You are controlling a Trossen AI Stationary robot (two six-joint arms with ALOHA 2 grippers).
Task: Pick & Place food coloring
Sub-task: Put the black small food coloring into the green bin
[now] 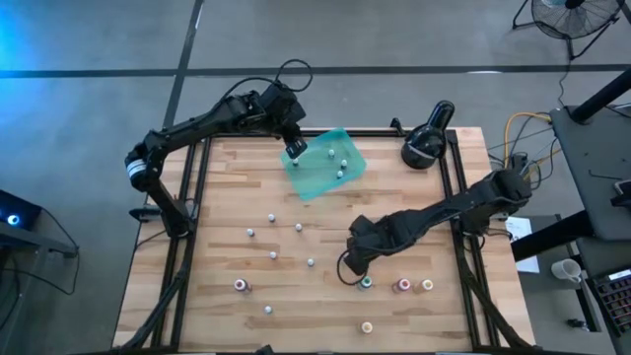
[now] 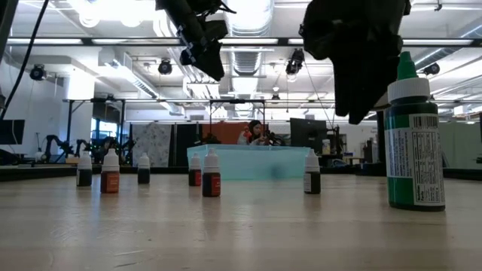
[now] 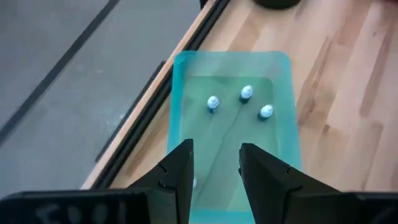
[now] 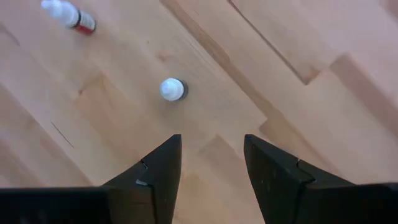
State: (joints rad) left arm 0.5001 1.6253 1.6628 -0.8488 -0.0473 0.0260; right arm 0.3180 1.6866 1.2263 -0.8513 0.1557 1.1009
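Several tiny white-capped food coloring bottles stand scattered on the wooden table (image 1: 227, 187), with a larger green (image 1: 366, 283) one near the front. Four more (image 3: 247, 93) stand in the translucent teal tray (image 1: 340, 177) at the far middle. My left gripper (image 1: 294, 148) hangs open above the tray's near-left end (image 3: 214, 180), with nothing between its fingers. My right gripper (image 1: 347, 268) is open and points down over the table just left of the green bottle (image 2: 410, 143). In its wrist view, one upright bottle (image 4: 172, 89) stands ahead of its fingertips (image 4: 211, 162), apart from them.
A black round device (image 1: 426, 143) sits at the table's far right corner. Bottles stand along the front: pink (image 1: 402, 286), yellow (image 1: 427, 285), another (image 1: 366, 326) by the near edge, and one (image 1: 240, 286) at the left. Bare wood lies between tray and bottles.
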